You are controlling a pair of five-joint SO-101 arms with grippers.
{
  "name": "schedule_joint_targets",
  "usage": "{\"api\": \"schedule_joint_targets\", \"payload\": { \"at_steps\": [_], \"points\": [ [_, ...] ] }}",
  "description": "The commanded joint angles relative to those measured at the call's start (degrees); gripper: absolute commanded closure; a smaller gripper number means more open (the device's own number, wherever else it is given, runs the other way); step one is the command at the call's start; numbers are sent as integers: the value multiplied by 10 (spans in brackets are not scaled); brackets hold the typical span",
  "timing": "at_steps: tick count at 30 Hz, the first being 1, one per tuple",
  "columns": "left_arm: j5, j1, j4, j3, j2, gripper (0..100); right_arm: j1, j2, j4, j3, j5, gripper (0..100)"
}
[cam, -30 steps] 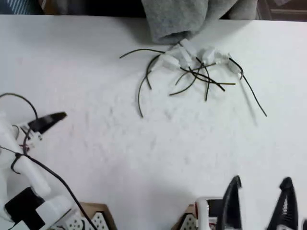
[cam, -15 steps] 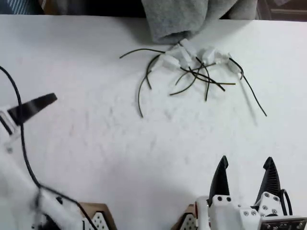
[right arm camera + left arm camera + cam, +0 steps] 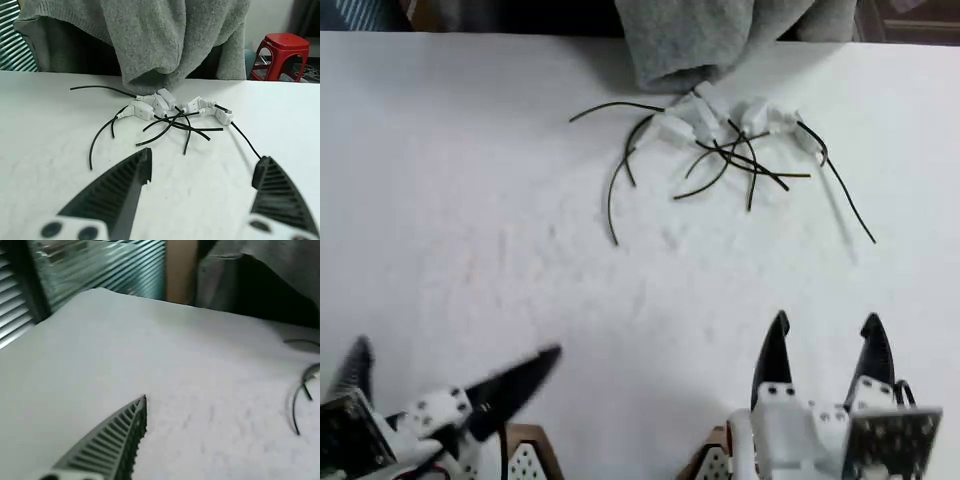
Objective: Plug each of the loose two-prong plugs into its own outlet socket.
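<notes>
Plugs [image 3: 705,120], white with black cords [image 3: 615,190], lie in one loose tangle close to the table's [image 3: 470,150] far edge, a little right of its middle. Whether any of the white pieces are sockets you cannot tell from these views. A grey cloth [image 3: 690,40] hangs over the far edge right behind the heap, and its lower fold comes down to the nearest plug; touching or just short cannot be told. The cords cross each other; two curve out toward the table's middle and one long cord trails toward the right edge, stopping well short of it. Your left gripper [image 3: 459,346] sits at the near left corner with its jaws spread wide and nothing between them; its wrist view shows one ribbed finger [image 3: 125,430] above bare table. Your right gripper [image 3: 826,318] sits at the near edge, right of the middle, jaws also wide apart and empty, facing the heap. Between both grippers and the tangle you have a broad stretch of bare table, and the whole left half is open too.
</notes>
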State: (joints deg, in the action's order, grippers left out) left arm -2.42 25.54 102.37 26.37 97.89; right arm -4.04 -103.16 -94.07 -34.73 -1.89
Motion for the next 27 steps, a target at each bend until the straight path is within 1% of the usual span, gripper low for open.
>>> {"api": "schedule_joint_targets", "payload": {
  "at_steps": [1,3,5,12,14,17,19,21,23,25,27],
  "points": [
    [-1,-110,-5,65,35,295,-2,-2,49,-51,-5,679],
    [-1,-137,-3,94,51,295,-2,-2,63,-69,-5,679],
    [-4,-138,-4,117,60,295,-2,-2,73,-93,-5,679],
    [-6,-139,-25,133,58,296,-2,-2,131,-198,-5,680],
    [-6,-140,-51,149,58,296,-2,-2,158,-218,-5,680],
    [-6,-140,-103,215,58,296,-2,-2,192,-252,-5,684],
    [-6,-138,-128,272,58,296,-2,-2,204,-276,-5,727],
    [-6,-138,-135,319,58,296,-2,-2,204,-296,-5,806],
    [-3,-138,-149,338,58,300,-1,-1,206,-309,-5,885],
    [-4,-140,-155,341,58,335,-2,-1,212,-317,-5,930],
    [-6,-140,-156,341,58,402,-2,-1,211,-335,-5,942]
  ]
}}
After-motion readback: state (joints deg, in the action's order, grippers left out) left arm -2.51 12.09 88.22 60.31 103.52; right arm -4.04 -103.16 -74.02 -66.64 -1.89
